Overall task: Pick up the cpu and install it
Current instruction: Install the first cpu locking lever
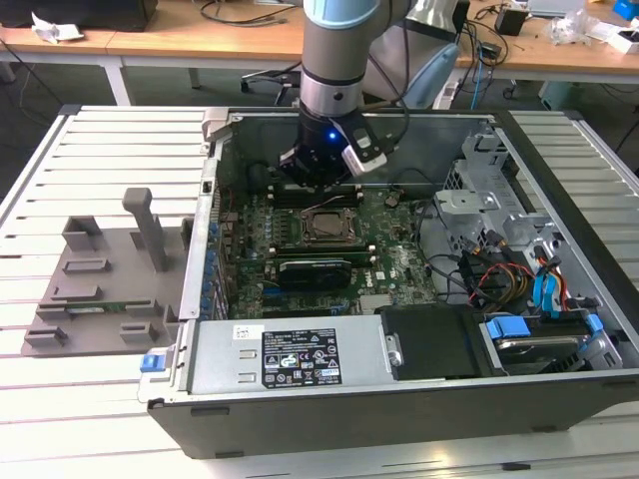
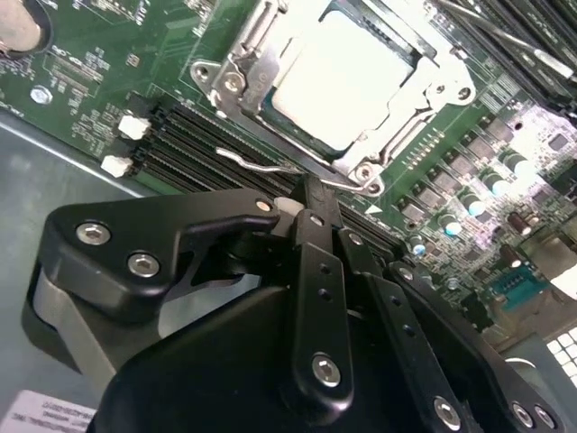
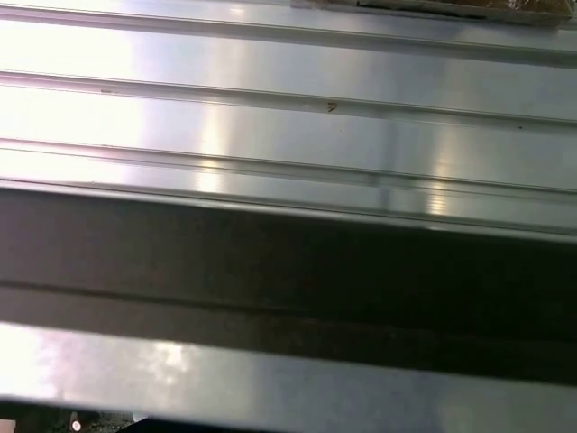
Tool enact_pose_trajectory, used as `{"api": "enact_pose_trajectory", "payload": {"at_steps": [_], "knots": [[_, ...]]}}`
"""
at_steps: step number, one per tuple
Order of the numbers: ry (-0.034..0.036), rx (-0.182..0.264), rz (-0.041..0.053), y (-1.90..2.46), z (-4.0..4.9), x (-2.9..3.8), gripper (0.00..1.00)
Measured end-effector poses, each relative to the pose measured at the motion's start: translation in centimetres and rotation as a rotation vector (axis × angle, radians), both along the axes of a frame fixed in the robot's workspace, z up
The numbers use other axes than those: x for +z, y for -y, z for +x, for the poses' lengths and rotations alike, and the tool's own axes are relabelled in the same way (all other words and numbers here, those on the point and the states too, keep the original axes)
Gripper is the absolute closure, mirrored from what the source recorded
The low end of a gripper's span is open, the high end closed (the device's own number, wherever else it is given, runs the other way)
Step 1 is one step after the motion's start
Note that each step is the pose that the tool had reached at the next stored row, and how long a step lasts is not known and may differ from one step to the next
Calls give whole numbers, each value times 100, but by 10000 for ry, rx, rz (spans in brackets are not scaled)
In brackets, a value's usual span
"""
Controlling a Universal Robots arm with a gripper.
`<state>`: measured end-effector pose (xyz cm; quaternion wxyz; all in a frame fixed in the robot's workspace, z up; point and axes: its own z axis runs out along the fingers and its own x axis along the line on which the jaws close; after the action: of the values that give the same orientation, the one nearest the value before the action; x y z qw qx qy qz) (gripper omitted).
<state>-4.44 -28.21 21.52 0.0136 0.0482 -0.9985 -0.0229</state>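
Observation:
The cpu (image 2: 347, 77) lies flat in the motherboard socket, its silvery top showing inside the metal socket frame (image 2: 397, 135). In the exterior view the cpu (image 1: 324, 226) sits mid-board inside the open computer case (image 1: 329, 399). My gripper (image 2: 311, 197) hangs just beside the socket, its black fingers (image 2: 317, 271) pressed together. The tips are right at the thin wire socket lever (image 2: 261, 167); whether they touch it I cannot tell. In the exterior view the gripper (image 1: 321, 172) is low over the board, just behind the socket.
Black memory slots (image 2: 180, 144) run beside the socket. A grey plastic tray (image 1: 105, 274) with upright posts stands on the slatted table at the exterior view's left. Drive cages and cables (image 1: 519, 279) crowd the case's right side. The first wrist view looks onto table slats (image 3: 288, 117).

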Motion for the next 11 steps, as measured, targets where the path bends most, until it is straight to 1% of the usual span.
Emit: {"api": "enact_pose_trajectory", "payload": {"at_steps": [5, 11], "knots": [[0, -1, 0, 0, 78, -12, 89], [-1, -1, 1, 0, 149, -48, 89]]}}
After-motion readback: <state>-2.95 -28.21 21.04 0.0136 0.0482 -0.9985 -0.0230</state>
